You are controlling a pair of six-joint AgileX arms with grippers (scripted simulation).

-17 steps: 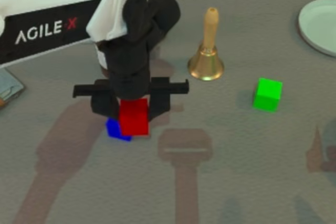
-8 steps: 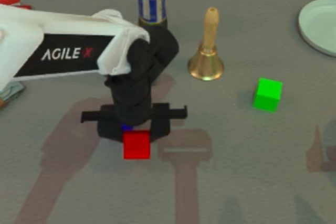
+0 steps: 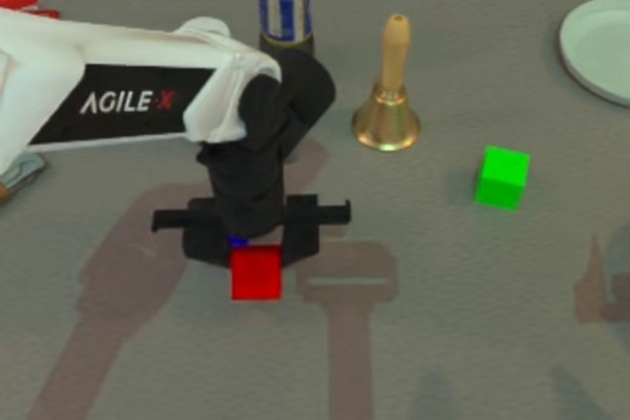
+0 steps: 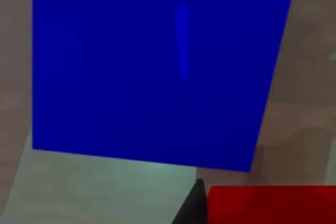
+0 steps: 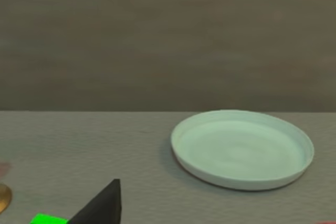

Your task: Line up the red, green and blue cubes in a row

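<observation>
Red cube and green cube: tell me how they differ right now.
The red cube sits at the left end effector, between its fingers; the green cube stands alone, right of the bell. The red cube lies nearer the table's front edge. Both look equal in size and plain.

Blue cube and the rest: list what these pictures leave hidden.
- Blue cube: in the top view only a sliver shows under the left hand; the wrist view's edge cuts it off.
- Red cube: whether the hand's fingers still touch it is hidden by the hand itself.
- Right hand: the right wrist view shows one dark fingertip; the top view shows none.
- Green cube: cut off in the right wrist view.
</observation>
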